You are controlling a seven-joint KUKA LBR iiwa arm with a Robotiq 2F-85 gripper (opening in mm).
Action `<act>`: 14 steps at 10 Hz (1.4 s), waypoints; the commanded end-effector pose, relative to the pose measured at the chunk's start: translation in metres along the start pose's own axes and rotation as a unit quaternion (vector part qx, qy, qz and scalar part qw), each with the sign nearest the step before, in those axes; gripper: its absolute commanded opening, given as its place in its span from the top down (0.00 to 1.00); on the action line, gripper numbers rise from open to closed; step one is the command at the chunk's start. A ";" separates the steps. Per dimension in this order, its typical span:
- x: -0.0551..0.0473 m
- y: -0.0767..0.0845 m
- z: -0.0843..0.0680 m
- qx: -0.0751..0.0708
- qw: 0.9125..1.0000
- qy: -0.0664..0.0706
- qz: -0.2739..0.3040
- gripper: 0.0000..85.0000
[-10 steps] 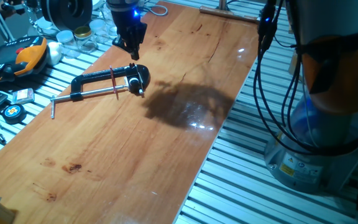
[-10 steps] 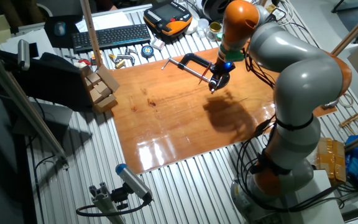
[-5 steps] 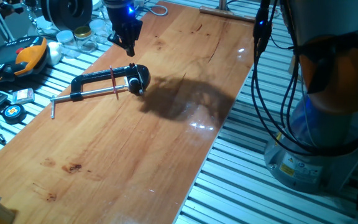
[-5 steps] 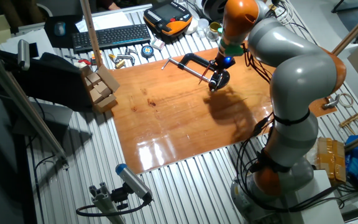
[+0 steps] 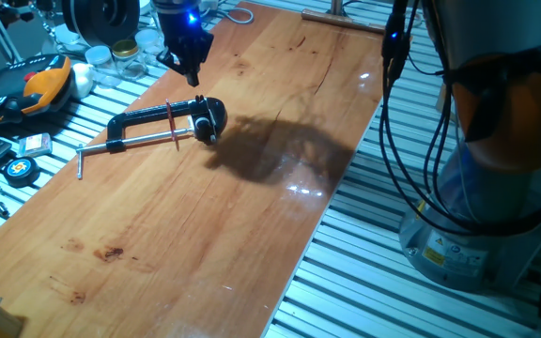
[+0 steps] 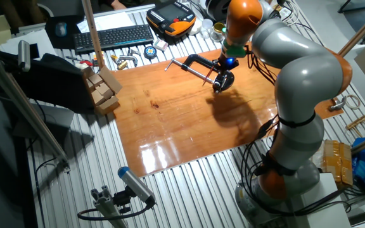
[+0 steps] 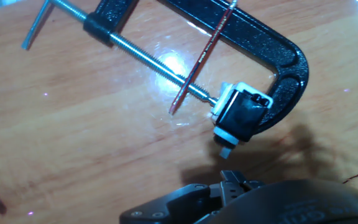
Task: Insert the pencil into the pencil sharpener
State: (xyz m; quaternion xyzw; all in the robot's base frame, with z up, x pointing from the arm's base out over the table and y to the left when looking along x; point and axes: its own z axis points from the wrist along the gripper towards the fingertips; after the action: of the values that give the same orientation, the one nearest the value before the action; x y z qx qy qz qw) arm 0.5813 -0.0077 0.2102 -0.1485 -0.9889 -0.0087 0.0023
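The pencil [image 7: 202,57], a thin red stick, lies crosswise on a black C-clamp [image 5: 148,120], resting on its frame and silver screw rod [image 7: 143,53]; it also shows in both fixed views [image 5: 171,125]. The pencil sharpener [image 7: 240,114], a small black block with pale edges, sits in the clamp's jaw between screw end and frame [image 5: 210,120]. My gripper [image 5: 193,79] hovers above and behind the sharpener, apart from it. Its fingertips [image 7: 232,179] appear pressed together and hold nothing.
The clamp [image 6: 194,62] lies on a wooden board [image 5: 214,235] near its far-left edge. An orange-black pendant [image 5: 43,83], jars [image 5: 125,52] and a tape measure [image 5: 17,169] lie off the board. A keyboard [image 6: 113,37] and wooden blocks [image 6: 103,88] stand beyond.
My gripper has drawn back from the sharpener toward the board's far edge. The clamp, pencil and sharpener have not moved.
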 end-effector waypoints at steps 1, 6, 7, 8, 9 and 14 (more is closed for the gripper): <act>-0.001 0.004 -0.002 0.005 1.000 0.000 0.010 1.00; -0.005 0.008 0.003 0.000 0.999 0.018 0.027 1.00; -0.005 0.008 0.003 0.000 0.999 0.021 0.025 1.00; -0.005 0.008 0.003 0.000 0.999 0.021 0.025 1.00; -0.005 0.008 0.003 -0.009 0.999 0.028 0.023 1.00; -0.005 0.008 0.003 -0.016 0.999 0.030 0.006 1.00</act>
State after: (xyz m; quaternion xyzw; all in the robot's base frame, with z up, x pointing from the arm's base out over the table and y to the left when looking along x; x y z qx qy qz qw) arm 0.5887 -0.0017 0.2076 -0.1544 -0.9873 -0.0260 0.0281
